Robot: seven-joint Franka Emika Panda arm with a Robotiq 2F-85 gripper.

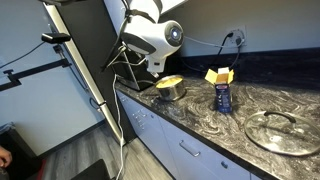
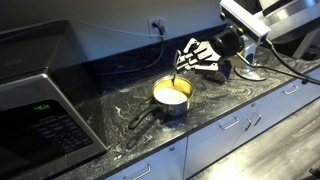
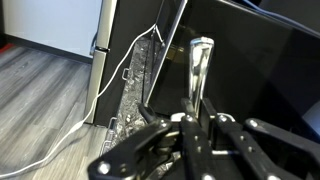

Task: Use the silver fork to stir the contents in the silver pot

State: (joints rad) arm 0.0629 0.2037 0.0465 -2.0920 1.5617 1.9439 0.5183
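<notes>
Countertop (image 2: 215, 110) blk w/ white marble swirls; pot (image 2: 176, 108) silver, contents (image 2: 170, 92) yellow; fork (image 3: 200, 68) silver; cabinets (image 1: 190, 150) pale grey

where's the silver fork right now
In an exterior view the silver fork is held in the gripper, pointing down just over the silver pot on the marbled counter. The wrist view shows its handle between the gripper's fingers.
</notes>
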